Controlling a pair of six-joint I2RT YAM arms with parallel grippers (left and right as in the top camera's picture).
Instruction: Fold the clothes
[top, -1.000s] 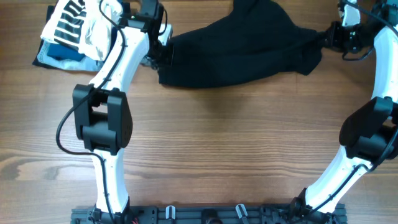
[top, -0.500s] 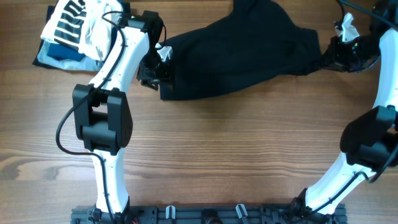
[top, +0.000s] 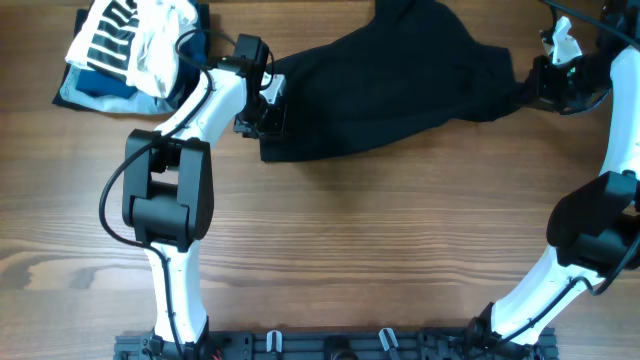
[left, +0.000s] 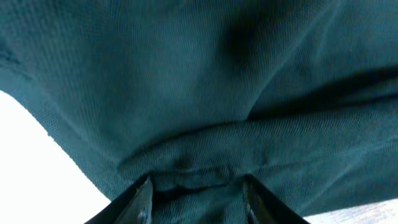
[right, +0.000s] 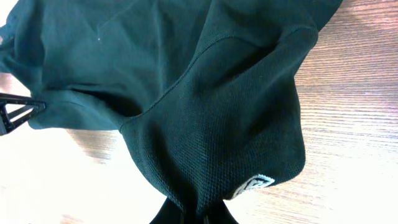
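Table (top: 350, 230): wood-grain top, mostly bare across the near half. Both arms reach to the far edge.

The clothes (top: 390, 85): one large black garment lying along the far side of the table, stretched between the two grippers. Progress, as judged: early. No clean fold is visible. The cloth is a loose, uneven mass, wider at the left end and narrowing to a drawn-out point at the right. Its upper part runs off the top of the overhead view. What is left appears to be nearly everything: spread flat, fold, square up.

Appearance: matte knit, fine ribbed texture in both wrist views, soft and limp. It creases deeply and sags wherever unsupported. The right wrist view shows a seam line curving across a hanging bulge of cloth (right: 205, 118).

Stacked garments (top: 125, 50): striped black-and-white, white and blue, at the far left corner, apart from the black garment.

Left gripper (top: 268, 105): at the garment's left edge. In its wrist view a rolled fold of cloth sits between the fingers (left: 144, 198), which are still closing on it.

Right gripper (top: 532, 85): at the garment's tapered right end. The cloth funnels down into the jaws in its wrist view, so it reads as pinched tight.

Logo (right: 255, 184): small light patch just above that pinch.
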